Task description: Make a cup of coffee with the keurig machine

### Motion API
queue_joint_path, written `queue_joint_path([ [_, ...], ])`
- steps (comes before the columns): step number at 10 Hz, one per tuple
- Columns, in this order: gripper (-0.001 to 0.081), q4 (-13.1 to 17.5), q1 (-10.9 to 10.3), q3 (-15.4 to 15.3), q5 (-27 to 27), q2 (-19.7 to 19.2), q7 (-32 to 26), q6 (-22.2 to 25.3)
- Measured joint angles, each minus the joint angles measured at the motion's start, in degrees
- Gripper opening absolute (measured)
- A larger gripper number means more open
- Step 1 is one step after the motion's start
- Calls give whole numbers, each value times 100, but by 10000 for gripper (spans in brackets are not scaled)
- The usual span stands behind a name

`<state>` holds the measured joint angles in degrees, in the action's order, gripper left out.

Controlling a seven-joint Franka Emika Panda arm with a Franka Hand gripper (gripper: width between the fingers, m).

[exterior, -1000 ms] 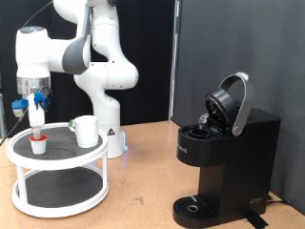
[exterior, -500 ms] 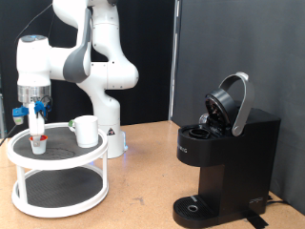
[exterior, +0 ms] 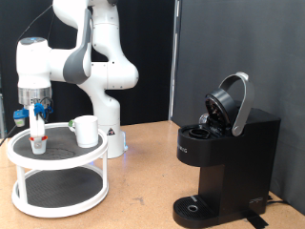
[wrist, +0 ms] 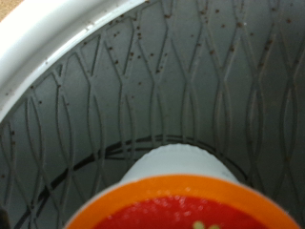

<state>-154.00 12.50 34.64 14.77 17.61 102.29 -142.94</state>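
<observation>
The white robot arm is seen at the exterior view's left, bent over a round white two-tier stand that rests on the wooden surface. At the exterior view's right the keurig machine is found well apart from the stand, its rounded lid raised and its drip tray bare. On the stand's upper tier the cup is set upright, near the arm's base side, and a small white pod with a red top is placed towards the exterior view's left of it. The pincer is lowered directly over the pod, and in the wrist view the pod is shown very close beneath the camera, with the patterned black mat behind it. Whether the fingers are closed on the pod cannot be told, since they are hidden in the wrist view and too small in the exterior view. The pod pickup is judged to be the step in hand; a firm, centred hold on the pod's sides is called for before any lift, so that it is not tipped.
</observation>
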Motion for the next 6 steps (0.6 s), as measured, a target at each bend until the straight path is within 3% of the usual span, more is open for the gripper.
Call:
queue_joint_path([
  [4,734,-2,-28,0,-76,0,0,0],
  [5,641,-2,-28,0,-77,0,-1,0],
  [6,641,-2,-29,0,-77,0,-1,0],
])
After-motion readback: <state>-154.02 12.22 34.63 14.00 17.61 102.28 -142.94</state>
